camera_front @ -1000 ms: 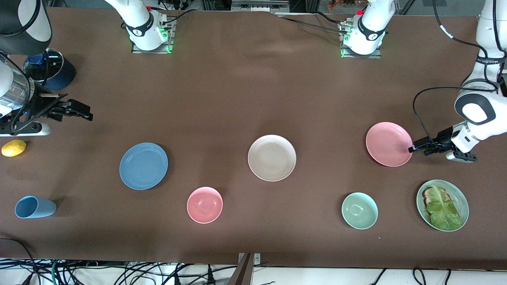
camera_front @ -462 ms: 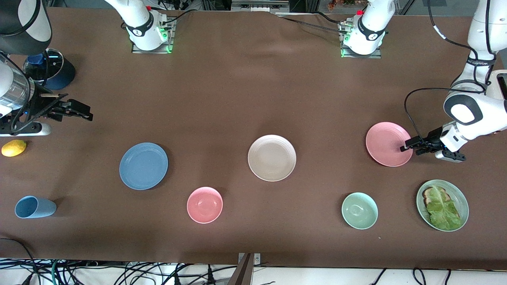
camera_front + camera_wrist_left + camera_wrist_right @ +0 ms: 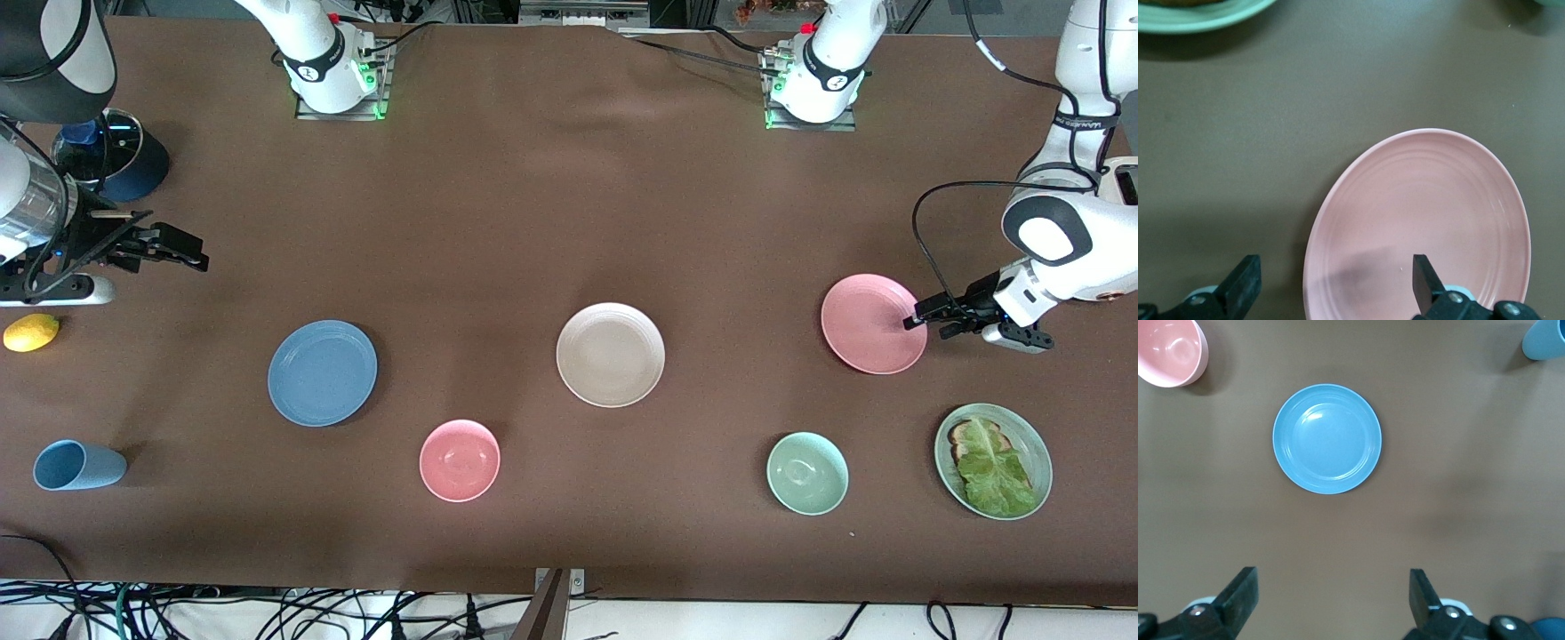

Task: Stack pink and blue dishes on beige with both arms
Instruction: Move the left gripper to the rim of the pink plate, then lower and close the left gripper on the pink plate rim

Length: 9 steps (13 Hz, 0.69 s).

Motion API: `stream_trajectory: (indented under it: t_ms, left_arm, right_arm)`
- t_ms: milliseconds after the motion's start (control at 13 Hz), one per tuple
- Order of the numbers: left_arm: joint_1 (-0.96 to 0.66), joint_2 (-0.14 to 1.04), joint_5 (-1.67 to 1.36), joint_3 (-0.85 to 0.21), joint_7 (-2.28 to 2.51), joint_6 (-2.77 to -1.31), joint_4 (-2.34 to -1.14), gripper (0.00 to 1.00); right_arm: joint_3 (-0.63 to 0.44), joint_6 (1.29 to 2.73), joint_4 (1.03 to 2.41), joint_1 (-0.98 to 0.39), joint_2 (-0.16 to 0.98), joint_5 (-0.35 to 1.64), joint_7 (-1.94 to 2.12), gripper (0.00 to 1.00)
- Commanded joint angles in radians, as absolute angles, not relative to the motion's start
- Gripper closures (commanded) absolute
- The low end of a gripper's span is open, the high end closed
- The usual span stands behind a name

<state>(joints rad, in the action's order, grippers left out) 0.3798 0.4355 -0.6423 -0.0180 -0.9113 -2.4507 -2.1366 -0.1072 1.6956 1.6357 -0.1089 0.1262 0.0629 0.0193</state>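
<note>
- I had the left gripper (image 3: 916, 322) low at the edge of the pink plate (image 3: 872, 323), on the rim toward the left arm's end of the table (image 3: 551, 204); its jaws were spread wide, holding nothing.
- In the left wrist view the left gripper (image 3: 1331, 287) straddled the pink plate's (image 3: 1425, 220) rim, one finger (image 3: 1423, 283) over the plate and the other over bare table. I could not tell whether either finger touched the plate.
- The pink plate lay flat on the table, well apart from the beige plate (image 3: 611, 355), which sat near the table's middle with nothing on it.
- The blue plate (image 3: 322, 372) lay flat toward the right arm's end, well apart from the beige plate.
- The right gripper (image 3: 182, 252) hung in the air over bare table at the right arm's end, jaws spread and empty; that arm was waiting.
- The right wrist view showed the blue plate (image 3: 1327, 439) with the right gripper (image 3: 1331, 600) well clear of it.
- Nearer the front camera stood a pink bowl (image 3: 460, 460), a pale green bowl (image 3: 807, 473), and a green dish (image 3: 1040, 453) carrying lettuce (image 3: 991, 471) over bread.
- A light blue cup (image 3: 78, 465) lay on its side and a lemon (image 3: 31, 332) sat by the right arm's end.
</note>
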Motion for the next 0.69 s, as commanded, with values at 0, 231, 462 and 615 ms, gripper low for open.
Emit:
stream_trajectory:
  t_ms: [0,231,462,615]
  left_arm:
    - [0.385,0.402,-0.716,-0.017,-0.965,-2.462,-2.19,0.01]
    - [0.382,0.408,-0.741,-0.017,-0.971,-2.473,-2.191,0.11]
    - [0.379,0.408,-0.744,-0.017,-0.971,-2.48,-2.191,0.33]
    - [0.377,0.408,-0.744,-0.015,-0.971,-2.48,-2.191,0.61]
  right_arm:
    - [-0.118,1.689,1.628,-0.117,0.126,0.077,0.037,0.0]
    - [-0.118,1.689,1.628,-0.117,0.126,0.077,0.037,0.0]
    - [-0.117,1.687,1.628,-0.117,0.126,0.078,0.037,0.0]
    - [-0.117,1.686,1.628,-0.117,0.126,0.078,0.037,0.0]
